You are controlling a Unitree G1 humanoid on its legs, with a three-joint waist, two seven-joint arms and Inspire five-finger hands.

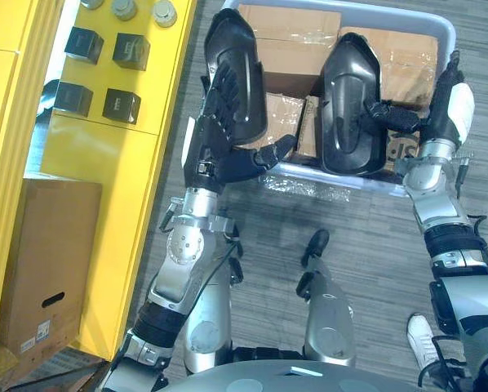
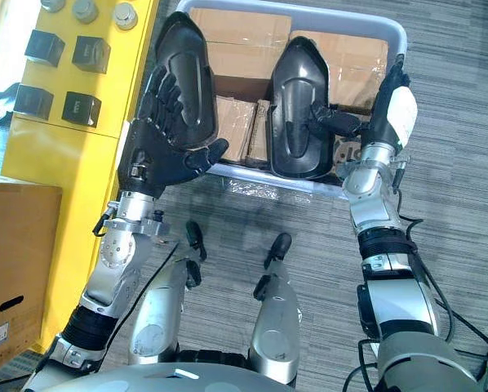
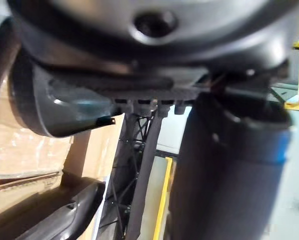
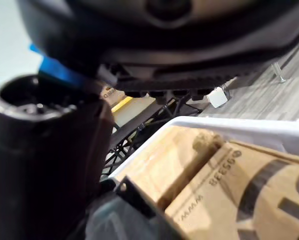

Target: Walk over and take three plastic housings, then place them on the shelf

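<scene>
Left eye view: left hand (image 1: 219,155) lays straight, spread fingers flat on the left plastic housing (image 1: 240,65), thumb out beneath its lower end | right hand (image 1: 437,117) is open beside the right plastic housing (image 1: 350,90), thumb over it | both housings stand over cardboard boxes (image 1: 293,37) in a grey bin (image 1: 305,173) | yellow shelf (image 1: 138,163) at the left.

The left arm (image 1: 183,269) and right arm (image 1: 444,220) are silver-grey metal with black ribbed bands. The left hand (image 1: 228,159) is dark with a white cover. The right hand (image 1: 436,114) is dark with a white cover (image 1: 461,110).
</scene>
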